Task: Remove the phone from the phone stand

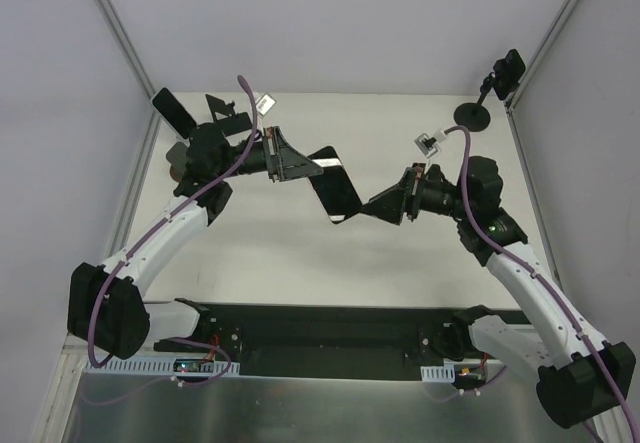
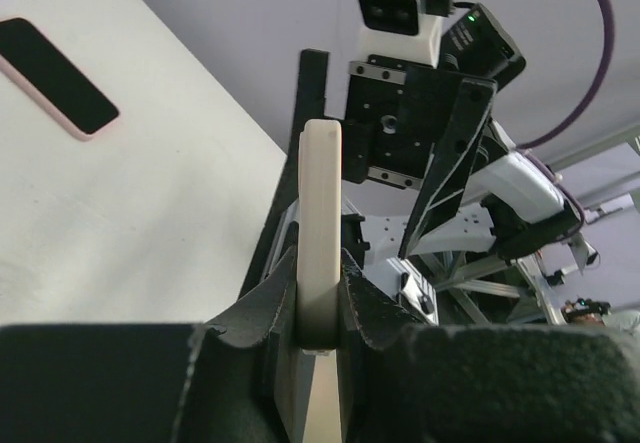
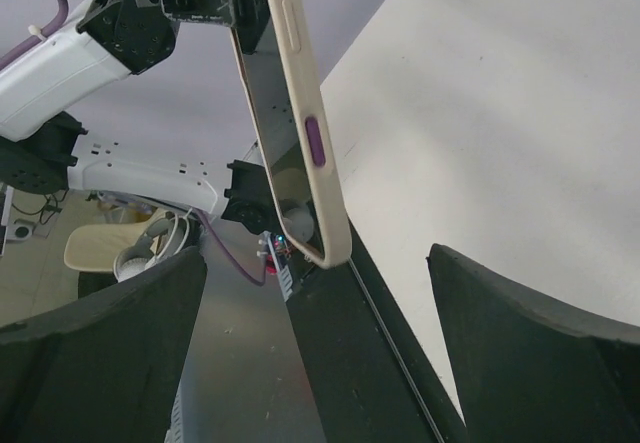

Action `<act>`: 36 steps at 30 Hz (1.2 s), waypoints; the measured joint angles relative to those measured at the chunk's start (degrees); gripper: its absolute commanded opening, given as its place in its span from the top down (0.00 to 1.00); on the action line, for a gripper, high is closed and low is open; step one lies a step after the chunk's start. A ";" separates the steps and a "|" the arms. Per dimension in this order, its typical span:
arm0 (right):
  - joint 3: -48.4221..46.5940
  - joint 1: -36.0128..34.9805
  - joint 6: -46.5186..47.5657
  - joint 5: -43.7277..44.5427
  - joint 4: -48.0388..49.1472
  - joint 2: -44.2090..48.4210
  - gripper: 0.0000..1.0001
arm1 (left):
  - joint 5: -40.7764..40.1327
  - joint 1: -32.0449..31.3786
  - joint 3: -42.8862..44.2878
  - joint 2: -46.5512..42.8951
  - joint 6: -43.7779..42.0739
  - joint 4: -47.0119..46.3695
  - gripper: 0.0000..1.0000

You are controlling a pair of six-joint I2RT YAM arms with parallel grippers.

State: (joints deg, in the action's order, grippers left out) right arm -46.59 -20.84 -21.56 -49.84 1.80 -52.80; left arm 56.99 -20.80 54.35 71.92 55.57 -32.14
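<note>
My left gripper (image 1: pixel 305 168) is shut on the top edge of the phone (image 1: pixel 336 189), which has a black screen and a cream case, and holds it tilted above the middle of the table. In the left wrist view the cream edge (image 2: pixel 322 193) is pinched between the jaws of the left gripper (image 2: pixel 320 288). My right gripper (image 1: pixel 378 207) is open at the phone's lower right corner. In the right wrist view the phone (image 3: pixel 300 133) hangs ahead of the right gripper (image 3: pixel 318 258), between the spread fingers and touching neither. The black phone stand (image 1: pixel 473 113) stands empty at the back right.
A second phone in a pink case (image 2: pixel 55 88) lies on the table at the far left, also visible in the top view (image 1: pixel 175 111). A small black bracket (image 1: pixel 228 111) stands beside it. White walls close in the back and sides. A black strip (image 1: pixel 320 328) runs along the near edge.
</note>
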 measured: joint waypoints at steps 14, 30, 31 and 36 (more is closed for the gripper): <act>0.02 -9.14 -5.92 1.33 14.69 -7.32 0.50 | 1.33 -3.17 -0.90 -0.24 3.98 -6.27 1.00; 1.81 -9.62 -7.34 2.47 16.90 -8.87 0.99 | 0.98 -2.60 -0.68 -0.66 -2.97 -0.09 0.22; 2.14 -9.29 -7.10 3.02 16.28 -8.85 0.99 | 0.72 -2.27 -0.52 -1.33 -4.83 2.32 0.12; 2.91 -6.40 -5.16 6.73 11.02 -8.72 0.99 | -4.39 -0.37 0.50 -6.45 -14.64 15.15 0.01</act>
State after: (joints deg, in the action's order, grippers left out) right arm -43.68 -27.24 -26.72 -43.11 12.82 -61.52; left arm 52.60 -21.17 54.85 65.47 40.93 -16.99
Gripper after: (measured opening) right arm 0.138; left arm 0.955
